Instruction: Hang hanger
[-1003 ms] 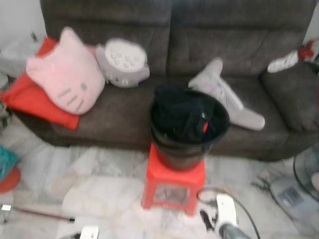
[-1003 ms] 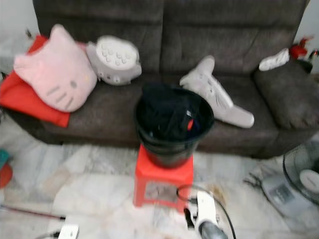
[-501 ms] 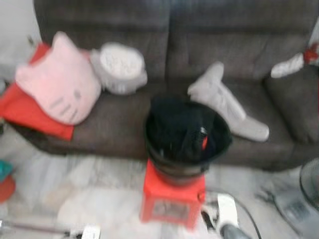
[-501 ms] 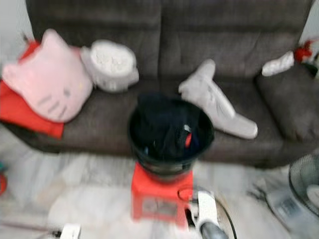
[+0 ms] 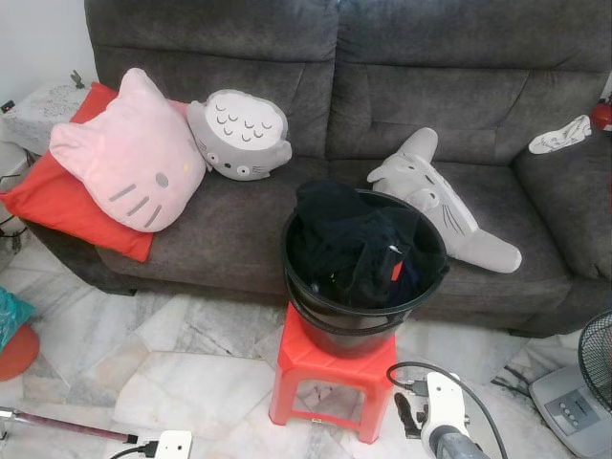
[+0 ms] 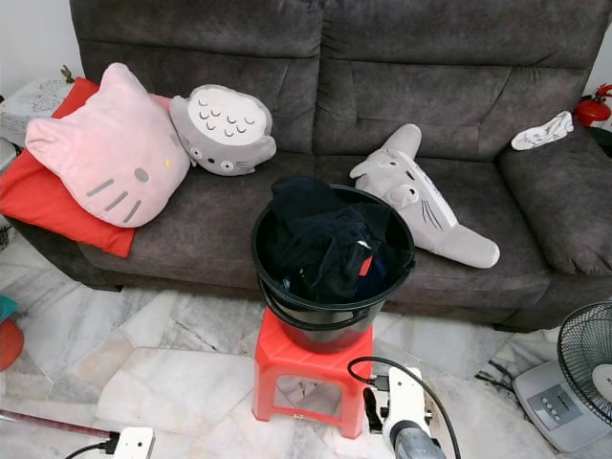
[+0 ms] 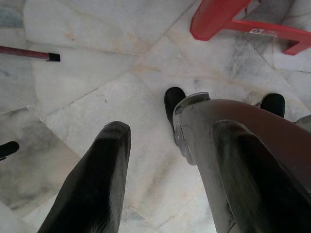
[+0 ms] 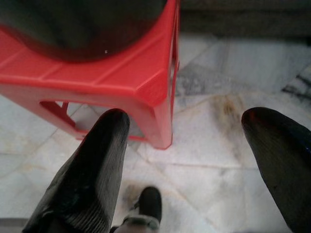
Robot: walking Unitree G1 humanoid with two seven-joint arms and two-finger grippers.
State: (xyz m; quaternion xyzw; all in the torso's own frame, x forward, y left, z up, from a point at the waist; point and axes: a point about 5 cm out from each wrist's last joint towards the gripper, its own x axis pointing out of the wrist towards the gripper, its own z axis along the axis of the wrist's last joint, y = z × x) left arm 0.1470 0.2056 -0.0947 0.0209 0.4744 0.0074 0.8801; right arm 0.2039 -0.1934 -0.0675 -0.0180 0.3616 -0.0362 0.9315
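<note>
A black bucket (image 5: 316, 311) heaped with dark clothes (image 5: 349, 244) stands on a red plastic stool (image 5: 330, 368) in front of a grey sofa (image 5: 239, 225). A small red piece (image 5: 396, 272) pokes out among the clothes; I cannot tell what it is. My right gripper (image 8: 189, 119) hangs low beside the stool's right front corner, open and holding nothing; its white wrist (image 5: 442, 413) is in the left eye view. My left gripper (image 7: 170, 131) hangs over the marble floor, open and holding nothing. I can make out no hanger.
On the sofa lie a pink cat cushion (image 5: 129, 153) on a red pillow, a round grey plush (image 5: 241, 134) and a long grey plush (image 5: 445, 206). A fan (image 5: 593, 368) stands at the right. A dark red pole (image 5: 62, 424) with a black tip lies on the floor at the left.
The head views were blurred and shifting and are now sharp and steady. Bucket, stool and cushions have not moved. My right arm stays low by the stool.
</note>
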